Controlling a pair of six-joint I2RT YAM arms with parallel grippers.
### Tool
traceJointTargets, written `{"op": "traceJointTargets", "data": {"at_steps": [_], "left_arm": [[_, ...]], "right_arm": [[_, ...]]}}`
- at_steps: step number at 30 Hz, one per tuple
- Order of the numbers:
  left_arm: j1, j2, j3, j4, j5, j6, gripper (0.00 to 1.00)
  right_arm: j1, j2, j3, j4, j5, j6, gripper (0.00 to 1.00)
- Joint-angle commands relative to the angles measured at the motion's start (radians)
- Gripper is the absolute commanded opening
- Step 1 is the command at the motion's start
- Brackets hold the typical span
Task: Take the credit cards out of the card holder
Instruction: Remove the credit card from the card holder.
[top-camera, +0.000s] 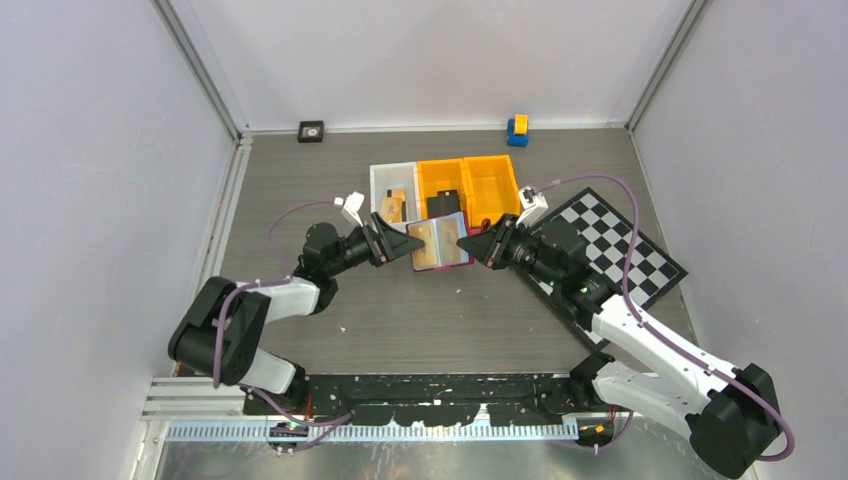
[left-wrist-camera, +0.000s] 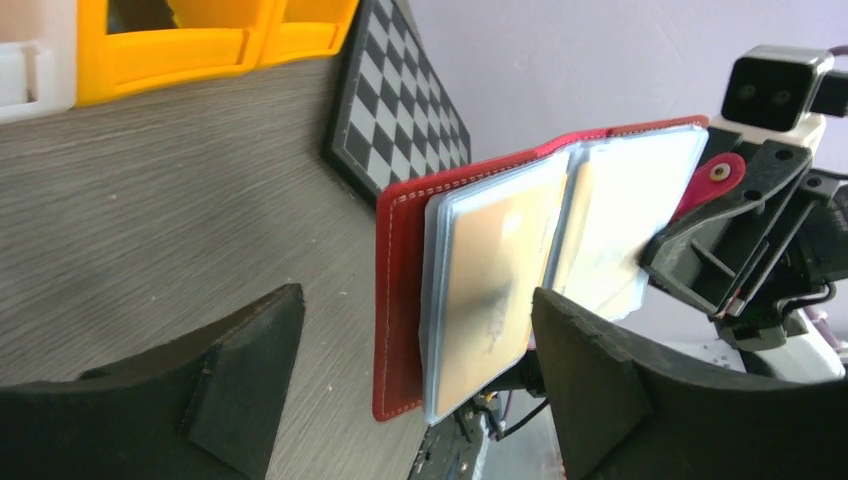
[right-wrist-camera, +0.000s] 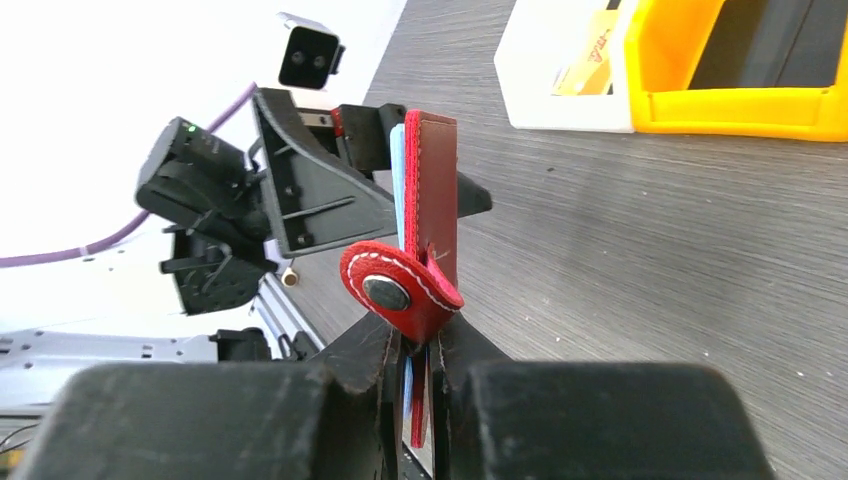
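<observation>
The red card holder (top-camera: 441, 243) is held open and upright above the table between my two grippers. My right gripper (right-wrist-camera: 420, 372) is shut on its edge just below the snap tab (right-wrist-camera: 400, 290). In the left wrist view a tan credit card (left-wrist-camera: 490, 275) sits in a pale clear sleeve, with the red cover (left-wrist-camera: 400, 270) to its left. My left gripper (left-wrist-camera: 415, 375) is open, and the holder's free edge lies between its spread fingers (left-wrist-camera: 235, 375). In the top view the left gripper (top-camera: 402, 243) is at the holder's left side and the right gripper (top-camera: 470, 246) at its right.
A white bin (top-camera: 380, 178) holding a tan card-like piece (top-camera: 396, 206) stands behind the holder, beside two orange bins (top-camera: 492, 163). A chequered board (top-camera: 640, 262) lies at the right. A blue and yellow block (top-camera: 517, 129) and a small black object (top-camera: 311, 131) sit by the back wall.
</observation>
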Motion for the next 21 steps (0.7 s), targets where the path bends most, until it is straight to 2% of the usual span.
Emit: {"op": "traceJointTargets", "data": {"at_steps": [1,3,7,8,11,15,21], "left_arm": [[0.004,0.118,-0.009,0.389,0.099,-0.139,0.76],[0.005,0.182,0.0,0.545,0.129,-0.207,0.57],[0.02,0.231,0.014,0.57,0.149,-0.245,0.28],[0.022,0.225,0.011,0.57,0.147,-0.242,0.24],[0.03,0.202,-0.002,0.57,0.144,-0.234,0.19],[0.036,0.193,-0.006,0.562,0.142,-0.228,0.04],[0.042,0.193,-0.006,0.557,0.148,-0.232,0.0]], "right_arm": [[-0.007,-0.008,0.002,0.095,-0.067,0.034,0.0],[-0.009,0.001,0.003,0.095,-0.065,0.034,0.0],[-0.018,0.001,0.002,0.059,-0.022,0.027,0.0],[-0.021,0.0,0.003,0.044,-0.006,0.023,0.0],[-0.033,0.004,0.001,0.019,0.028,0.018,0.0],[-0.046,0.03,0.002,0.009,0.034,0.016,0.01],[-0.048,0.035,0.017,-0.057,0.109,-0.016,0.03]]}}
